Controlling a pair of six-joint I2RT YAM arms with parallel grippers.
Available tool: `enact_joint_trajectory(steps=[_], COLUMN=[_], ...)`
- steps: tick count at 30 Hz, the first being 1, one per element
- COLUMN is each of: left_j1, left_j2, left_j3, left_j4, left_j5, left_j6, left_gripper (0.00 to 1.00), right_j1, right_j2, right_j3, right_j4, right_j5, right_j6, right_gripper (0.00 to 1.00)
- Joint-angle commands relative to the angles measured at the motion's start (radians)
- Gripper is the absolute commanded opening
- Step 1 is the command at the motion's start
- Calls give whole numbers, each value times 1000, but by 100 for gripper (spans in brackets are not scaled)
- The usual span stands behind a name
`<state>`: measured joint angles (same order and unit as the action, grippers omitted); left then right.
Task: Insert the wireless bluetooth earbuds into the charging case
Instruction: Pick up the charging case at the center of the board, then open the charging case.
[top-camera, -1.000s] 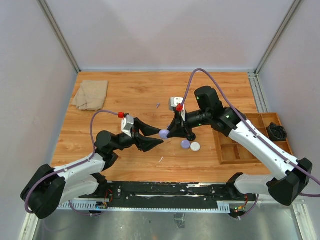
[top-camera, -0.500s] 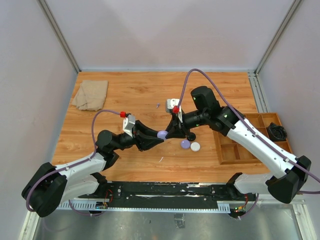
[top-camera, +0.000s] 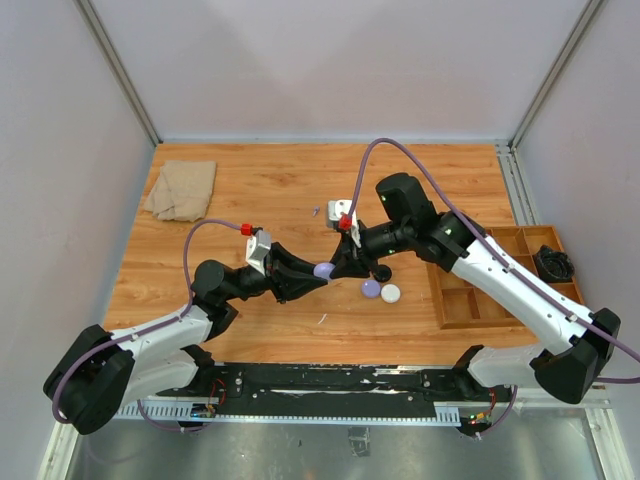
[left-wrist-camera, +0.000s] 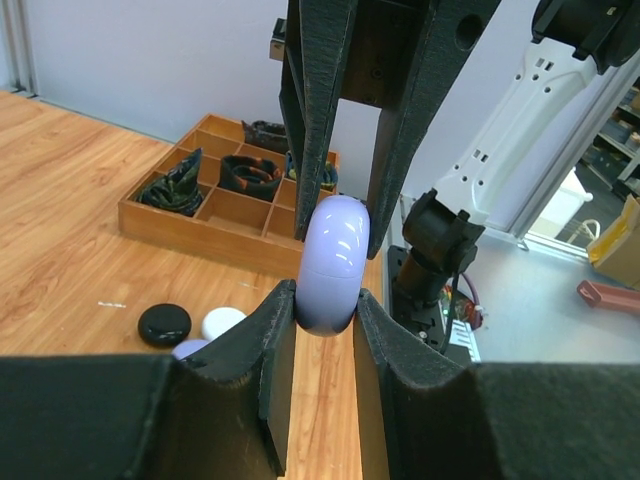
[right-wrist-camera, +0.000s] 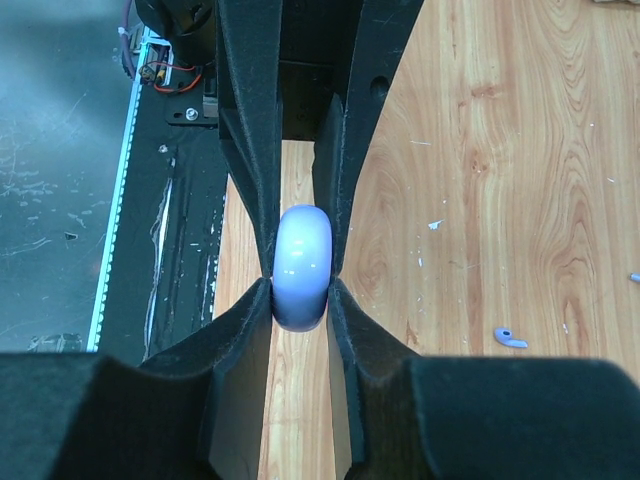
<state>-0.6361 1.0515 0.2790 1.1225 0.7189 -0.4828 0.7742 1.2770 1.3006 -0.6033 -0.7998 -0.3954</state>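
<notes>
- 2 arm bases at the near edge of the table (top-camera: 250, 190), side by side, with both arms reaching in toward mid-table.
- Just beyond, right of centre on the wood: 3 small discs close together, namely a purple disc (top-camera: 371, 288), a white disc (top-camera: 390, 293) just beside it, and a black disc (left-wrist-camera: 164, 323) a little farther back. None touched by either arm.
- Up off the wood at mid-table: 1 pale purple charging case (top-camera: 323, 269), standing on edge, a faint seam across its middle, caught between the 2 grippers at once.
- From the left: the left gripper (left-wrist-camera: 325, 305), drawn narrow, fingers (left-wrist-camera: 275, 345) pressing on both faces of the case at the end nearer its own camera.
- From the right: the right gripper (right-wrist-camera: 302, 298), likewise narrow, clamping the opposite end of the same case. Tips of the 2 grippers almost meeting around it.
- Lying loose on bare wood, apart from the case and from both grippers: 2 pale purple earbuds (right-wrist-camera: 510, 338), tiny and stemmed, outside the case.
- At the right edge: 1 wooden tray (top-camera: 452, 300) with several compartments, black items in the farther ones, too small to name.
- At the far left corner: 1 beige cloth (top-camera: 182, 189), crumpled, well apart from everything else.
</notes>
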Motion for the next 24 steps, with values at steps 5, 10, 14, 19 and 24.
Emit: enact_joint_trajectory(steps=[5,10,14,19,24], left_j1=[6,6,6,6,6], left_j2=[-25,-46,-57,-71,-73], left_j3=[-12,-42,-69,-86,-87], left_j4=[92,118,152,166,176], left_j5=[-12,-61,-88,-104,-100], left_j6=[9,4,-3,-5,-11], left_gripper=[0,0,0,0,0], right_j1=[43,60,71,84,93], right_j2=[-15,-43,-68,-102,-114], right_j3=[11,-14,-45,-86,-107], right_j4=[37,87,136,204,249], right_j5=[58,101,138,197,223], right_j6=[-18,-22,-27,-26,-16], right_gripper=[19,45,61,68,69])
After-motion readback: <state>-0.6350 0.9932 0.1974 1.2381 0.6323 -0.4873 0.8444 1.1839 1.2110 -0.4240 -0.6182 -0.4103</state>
